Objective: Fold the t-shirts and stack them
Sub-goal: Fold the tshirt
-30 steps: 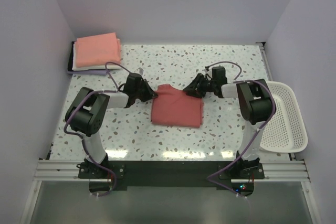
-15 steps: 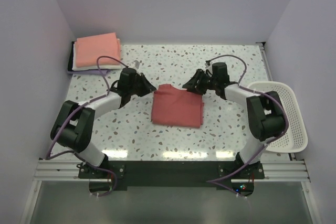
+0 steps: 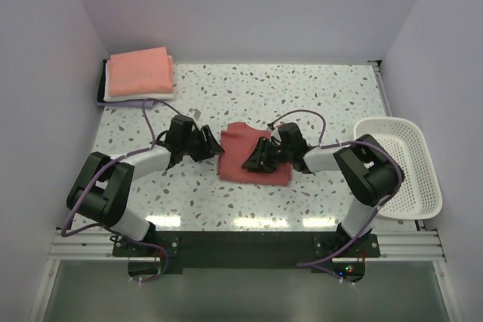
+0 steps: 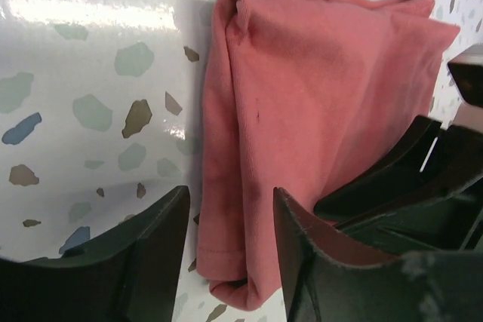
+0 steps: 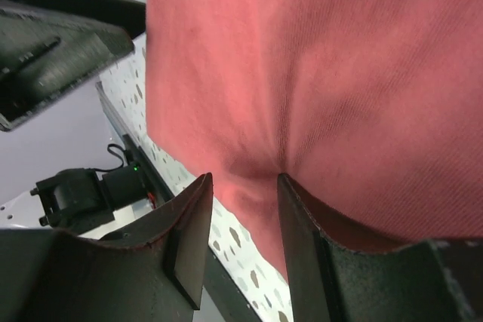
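A dusty-red t-shirt (image 3: 238, 141) lies folded into a rectangle in the middle of the speckled table (image 3: 317, 96). My left gripper (image 3: 213, 147) is at its left edge, open. In the left wrist view the shirt's (image 4: 302, 96) folded edge lies loose between the fingers of this gripper (image 4: 230, 209). My right gripper (image 3: 250, 164) rests low on the shirt's front middle, open. In the right wrist view one finger (image 5: 302, 209) dents the cloth (image 5: 302, 58). At the back left a folded salmon-pink t-shirt (image 3: 139, 71) tops a stack, with a white one (image 3: 143, 96) under it.
A white lattice basket (image 3: 386, 121) stands at the table's right edge, beside the right arm. The stack sits on folded lavender and black t-shirts in the back left corner. Lavender walls close in the left, back and right sides.
My left gripper has opened and let go of the red shirt's left edge. The right gripper has swung from behind the shirt's right corner down onto its front middle, still open.
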Action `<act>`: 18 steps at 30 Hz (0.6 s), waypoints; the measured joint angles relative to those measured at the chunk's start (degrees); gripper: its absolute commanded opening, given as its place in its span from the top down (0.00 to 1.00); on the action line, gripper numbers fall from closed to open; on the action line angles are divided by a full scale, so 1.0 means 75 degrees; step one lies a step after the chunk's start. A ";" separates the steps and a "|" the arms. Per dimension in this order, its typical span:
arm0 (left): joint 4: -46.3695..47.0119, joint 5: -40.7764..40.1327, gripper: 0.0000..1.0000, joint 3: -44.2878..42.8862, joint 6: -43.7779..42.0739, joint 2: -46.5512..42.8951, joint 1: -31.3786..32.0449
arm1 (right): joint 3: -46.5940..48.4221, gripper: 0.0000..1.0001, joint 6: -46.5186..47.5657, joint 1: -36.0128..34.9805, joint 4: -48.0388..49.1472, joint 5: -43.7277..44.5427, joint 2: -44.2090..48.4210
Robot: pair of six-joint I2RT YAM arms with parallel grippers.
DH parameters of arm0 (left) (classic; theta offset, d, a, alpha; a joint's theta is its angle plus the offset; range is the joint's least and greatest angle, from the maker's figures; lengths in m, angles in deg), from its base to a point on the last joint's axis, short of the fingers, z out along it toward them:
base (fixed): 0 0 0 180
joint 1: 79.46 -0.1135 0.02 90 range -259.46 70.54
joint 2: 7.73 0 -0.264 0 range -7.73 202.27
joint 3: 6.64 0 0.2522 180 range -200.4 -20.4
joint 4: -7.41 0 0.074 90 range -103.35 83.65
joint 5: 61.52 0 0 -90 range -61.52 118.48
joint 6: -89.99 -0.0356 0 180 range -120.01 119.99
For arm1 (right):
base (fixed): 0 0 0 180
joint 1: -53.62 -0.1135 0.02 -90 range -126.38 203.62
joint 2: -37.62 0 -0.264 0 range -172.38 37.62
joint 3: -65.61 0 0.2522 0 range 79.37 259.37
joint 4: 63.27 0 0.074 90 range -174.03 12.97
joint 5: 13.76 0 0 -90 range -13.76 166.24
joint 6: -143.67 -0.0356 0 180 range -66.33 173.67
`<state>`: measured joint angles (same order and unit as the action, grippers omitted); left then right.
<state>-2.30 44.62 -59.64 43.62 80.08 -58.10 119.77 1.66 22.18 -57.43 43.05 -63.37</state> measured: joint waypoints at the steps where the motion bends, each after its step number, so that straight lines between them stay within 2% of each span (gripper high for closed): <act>1: 0.0003 0.0047 0.41 0.0038 0.0000 0.0000 0.0000 | -0.0015 0.56 -0.0026 0.0000 0.0111 -0.0009 -0.0003; 2: 0.0000 0.0093 0.37 0.0076 -0.0006 0.0000 0.0000 | -0.0038 0.56 -0.0044 0.0000 0.0216 0.0012 -0.0003; 7: -0.0096 0.0289 0.29 0.0093 -0.0178 0.0000 0.0000 | -0.0055 0.55 -0.0061 0.0000 0.0248 0.0067 0.0029; 13: -0.0466 0.0358 0.30 -0.0283 -0.0414 0.0344 0.0000 | 0.0189 0.55 0.0137 0.0000 -0.0562 0.0315 0.0603; 18: -0.0679 0.0408 0.35 -0.0901 -0.0568 0.0965 -0.0003 | 0.0501 0.54 0.0402 0.0000 -0.1300 0.0673 0.1696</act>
<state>-7.39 47.68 -66.40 39.36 87.31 -58.12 123.53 4.68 22.18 -67.18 48.09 -50.65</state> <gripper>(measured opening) 0.674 0.450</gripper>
